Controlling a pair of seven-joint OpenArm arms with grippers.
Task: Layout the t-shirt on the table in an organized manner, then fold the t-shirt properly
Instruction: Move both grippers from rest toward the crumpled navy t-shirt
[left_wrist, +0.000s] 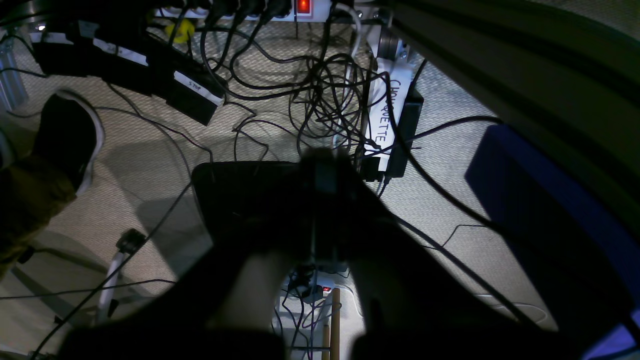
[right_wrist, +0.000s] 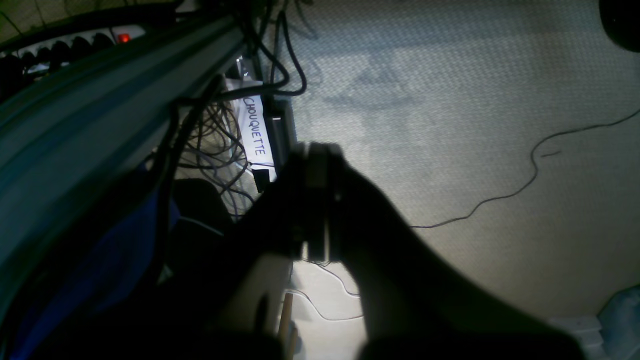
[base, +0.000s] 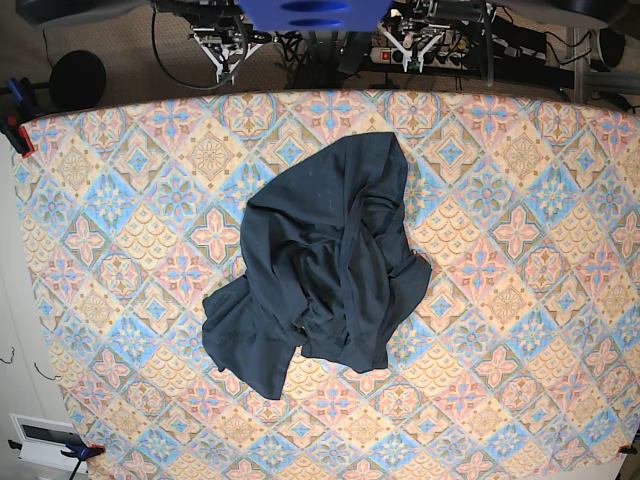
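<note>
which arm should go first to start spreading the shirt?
Probably the right. The t-shirt lies crumpled on the table, its lowest loose flap on the base view's left, the right arm's side. Both grippers are parked past the far edge, looking at floor, so the edge is slight.

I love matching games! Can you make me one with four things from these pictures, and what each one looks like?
Things:
1. t-shirt
2. table
3. switch light
4. paper label

Looks:
A. glowing red
B. dark navy, crumpled in a heap
C. covered in pink, blue and yellow diamonds
D. white with handwritten letters

Pairs: 1-B, 2-C, 3-A, 4-D
</note>
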